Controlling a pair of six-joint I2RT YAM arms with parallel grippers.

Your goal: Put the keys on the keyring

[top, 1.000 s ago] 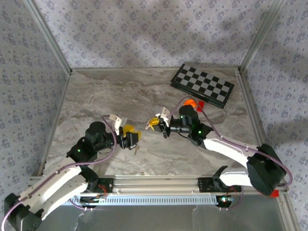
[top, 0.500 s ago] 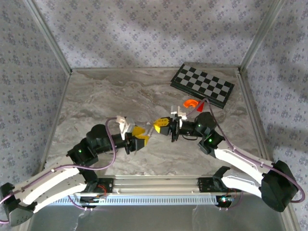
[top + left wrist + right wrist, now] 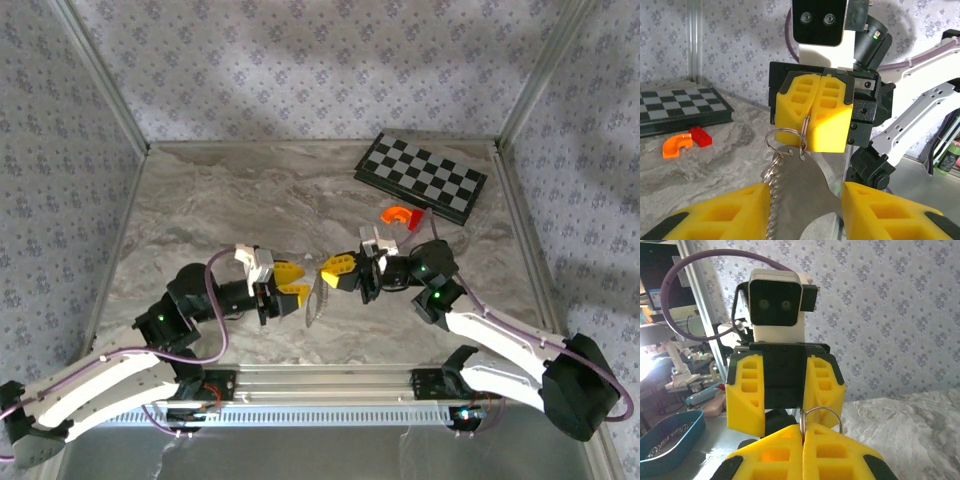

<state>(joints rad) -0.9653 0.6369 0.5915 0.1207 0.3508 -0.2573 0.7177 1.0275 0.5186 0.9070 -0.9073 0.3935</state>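
The keyring [image 3: 783,138], a thin silvery loop, is pinched at its edge by my right gripper [image 3: 812,120], whose yellow fingers are shut on it above the table. A flat grey metal plate [image 3: 805,192] and a twisted chain [image 3: 771,200] hang from the loop. My left gripper [image 3: 805,212] is open, its fingers either side of the plate and apart from it. In the top view the left gripper [image 3: 292,282] faces the right gripper [image 3: 332,270] with the plate [image 3: 318,300] between them. The right wrist view shows the keyring [image 3: 823,414] rising from the shut right gripper [image 3: 802,437]. The dark-headed key is out of view.
A folded chessboard [image 3: 420,178] lies at the back right, with an orange curved piece [image 3: 397,213] and a red brick [image 3: 416,217] just in front of it. Metal frame posts and patterned walls close in the marble tabletop [image 3: 220,210].
Both arms have lifted and turned to face each other. My left gripper has come right to flank the plate hanging under the right gripper, which moved slightly right and toward me.
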